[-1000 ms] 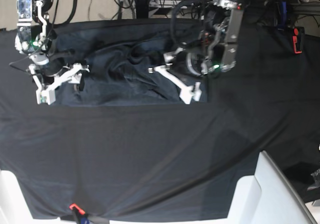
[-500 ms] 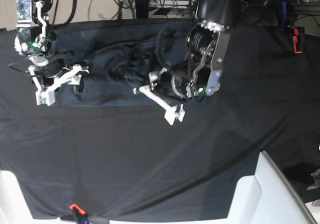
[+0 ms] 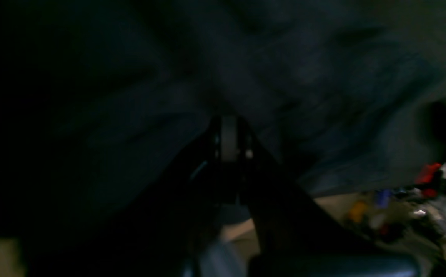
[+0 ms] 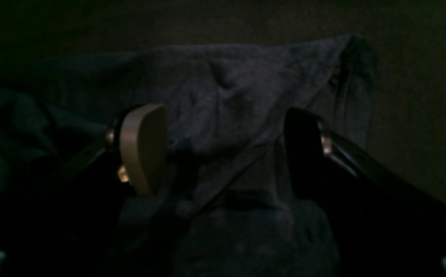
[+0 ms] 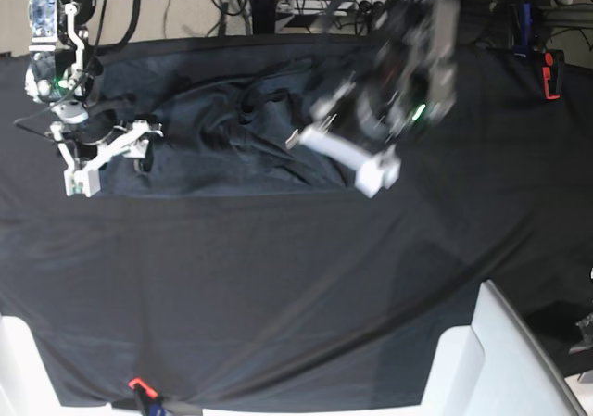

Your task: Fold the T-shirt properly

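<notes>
The dark charcoal-grey, wrinkled knit T-shirt (image 5: 232,138) lies on the far half of the worktop, spread over the large black cloth (image 5: 278,286) that covers it. In the base view its long axis runs left to right, with a straight lower edge facing the near side and bunched folds heaped around its middle. Which end is the collar cannot be told.

The left arm reaches down from the far edge over the shirt's right end, its body blurred. The left tool (image 5: 343,157) is clenched, white fingers (image 5: 375,170) pressed together and slanting down toward the near right. The left wrist view shows the closed tips against dark fabric, but whether cloth is pinched between them cannot be told.

The right arm stands at the shirt's left end, angled downward. The right tool (image 4: 223,150) is released, jaws spread wide. In the right wrist view a tan pad (image 4: 142,148) and a dark pad (image 4: 303,154) straddle a shirt fold without closing on it.
</notes>
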`<state>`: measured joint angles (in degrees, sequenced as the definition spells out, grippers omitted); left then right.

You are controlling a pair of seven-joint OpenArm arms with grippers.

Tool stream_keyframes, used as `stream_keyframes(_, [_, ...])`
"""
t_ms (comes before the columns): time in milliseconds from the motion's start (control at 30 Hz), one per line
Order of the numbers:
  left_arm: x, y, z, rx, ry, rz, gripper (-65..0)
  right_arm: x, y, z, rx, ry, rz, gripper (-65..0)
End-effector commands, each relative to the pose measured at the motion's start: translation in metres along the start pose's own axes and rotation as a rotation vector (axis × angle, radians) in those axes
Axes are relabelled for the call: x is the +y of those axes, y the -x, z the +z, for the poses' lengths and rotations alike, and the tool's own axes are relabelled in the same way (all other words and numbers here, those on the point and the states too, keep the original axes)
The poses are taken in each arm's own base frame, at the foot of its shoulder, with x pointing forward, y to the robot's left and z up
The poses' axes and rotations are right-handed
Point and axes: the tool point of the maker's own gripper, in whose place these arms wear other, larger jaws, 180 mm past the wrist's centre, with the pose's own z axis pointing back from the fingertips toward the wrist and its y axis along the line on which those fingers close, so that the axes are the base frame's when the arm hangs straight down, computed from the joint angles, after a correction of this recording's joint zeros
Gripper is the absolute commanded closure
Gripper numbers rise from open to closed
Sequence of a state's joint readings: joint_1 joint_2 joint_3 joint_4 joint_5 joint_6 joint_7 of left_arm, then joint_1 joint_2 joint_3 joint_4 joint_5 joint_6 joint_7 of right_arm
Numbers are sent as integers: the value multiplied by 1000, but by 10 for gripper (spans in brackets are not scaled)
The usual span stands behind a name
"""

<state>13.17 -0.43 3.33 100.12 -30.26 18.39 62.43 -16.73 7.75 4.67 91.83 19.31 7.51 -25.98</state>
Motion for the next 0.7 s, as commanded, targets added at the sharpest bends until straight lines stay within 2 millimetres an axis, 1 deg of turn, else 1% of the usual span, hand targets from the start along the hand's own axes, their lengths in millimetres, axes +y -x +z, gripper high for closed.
stream_keyframes(0, [-12,-6,7,-30,44,-2,0,1,-13,1,-42,-8,9,-440])
stream_keyframes(100, [5,11,8,-1,9,2,0,3,-13,1,-41,-12,7,-440])
stream_keyframes(200, [11,12,3,-11,-4,12,0,4,-12,1,-41,-13,6,-440])
stream_keyframes(300, [17,19,-7,24,-23,20,0,4,-12,1,-40,-13,6,-440])
stream_keyframes(467, [26,17,-19,19,-47,32,0,2,-10,2,-35,-9,3,-440])
stream_keyframes(533, [21,9,-21,4,-37,23,0,2,-10,2,-35,-9,3,-440])
stream_keyframes(633, [11,14,-28,30,-27,-7,0,3,-10,1,-34,-11,5,-440])
stream_keyframes(667, [7,12,-31,31,-21,-20,0,4,-10,1,-34,-13,5,-440])
